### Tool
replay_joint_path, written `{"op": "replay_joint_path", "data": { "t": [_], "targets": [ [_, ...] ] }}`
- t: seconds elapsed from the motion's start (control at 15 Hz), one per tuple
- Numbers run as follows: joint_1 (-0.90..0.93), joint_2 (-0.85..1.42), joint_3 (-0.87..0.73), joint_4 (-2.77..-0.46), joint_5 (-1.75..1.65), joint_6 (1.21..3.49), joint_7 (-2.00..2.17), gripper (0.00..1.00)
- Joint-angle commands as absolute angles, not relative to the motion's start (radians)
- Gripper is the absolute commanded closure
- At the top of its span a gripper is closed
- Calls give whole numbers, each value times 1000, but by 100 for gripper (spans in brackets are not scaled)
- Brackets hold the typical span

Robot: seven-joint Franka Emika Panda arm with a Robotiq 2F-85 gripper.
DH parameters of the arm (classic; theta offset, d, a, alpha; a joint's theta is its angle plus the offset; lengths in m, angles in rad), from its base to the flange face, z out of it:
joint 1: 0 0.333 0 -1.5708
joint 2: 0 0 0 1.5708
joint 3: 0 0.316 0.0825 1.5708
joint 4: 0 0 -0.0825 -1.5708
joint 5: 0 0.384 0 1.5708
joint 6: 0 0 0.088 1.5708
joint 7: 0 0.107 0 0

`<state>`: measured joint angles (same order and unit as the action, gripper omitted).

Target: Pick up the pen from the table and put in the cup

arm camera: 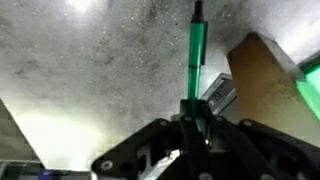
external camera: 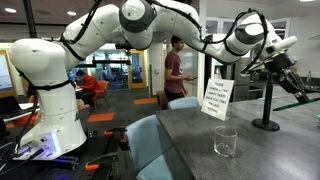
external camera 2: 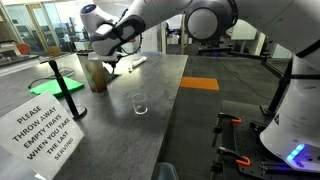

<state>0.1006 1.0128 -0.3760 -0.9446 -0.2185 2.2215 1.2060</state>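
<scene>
My gripper (arm camera: 195, 112) is shut on the green pen (arm camera: 195, 50); the pen sticks out straight from between the fingers, above the grey table (arm camera: 90, 70). In both exterior views the gripper (external camera: 284, 72) (external camera 2: 112, 55) hangs over the far end of the table (external camera: 190, 150) (external camera 2: 160, 125), well away from the cup. The pen shows faintly below the fingers (external camera: 298, 92). The clear cup (external camera: 225, 141) (external camera 2: 140, 103) stands upright and empty near the middle of the table.
A black post with a round base (external camera: 266, 105) (external camera 2: 62, 85) stands near the gripper. A brown container (external camera 2: 97, 75) (arm camera: 265, 80) sits beside it. A white printed sign (external camera: 217, 98) (external camera 2: 45, 125) stands near the cup. A person (external camera: 175, 70) stands behind the table.
</scene>
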Motion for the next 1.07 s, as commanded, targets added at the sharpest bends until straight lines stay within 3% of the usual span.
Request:
{"op": "replay_joint_path", "data": {
  "t": [0.0, 0.47, 1.0],
  "targets": [
    [159, 876, -383, -1187, -273, 2241, 1265, 97],
    [273, 650, -438, -1522, -483, 2274, 1482, 97],
    [341, 428, -351, -1898, -870, 2269, 1917, 97]
  ]
}}
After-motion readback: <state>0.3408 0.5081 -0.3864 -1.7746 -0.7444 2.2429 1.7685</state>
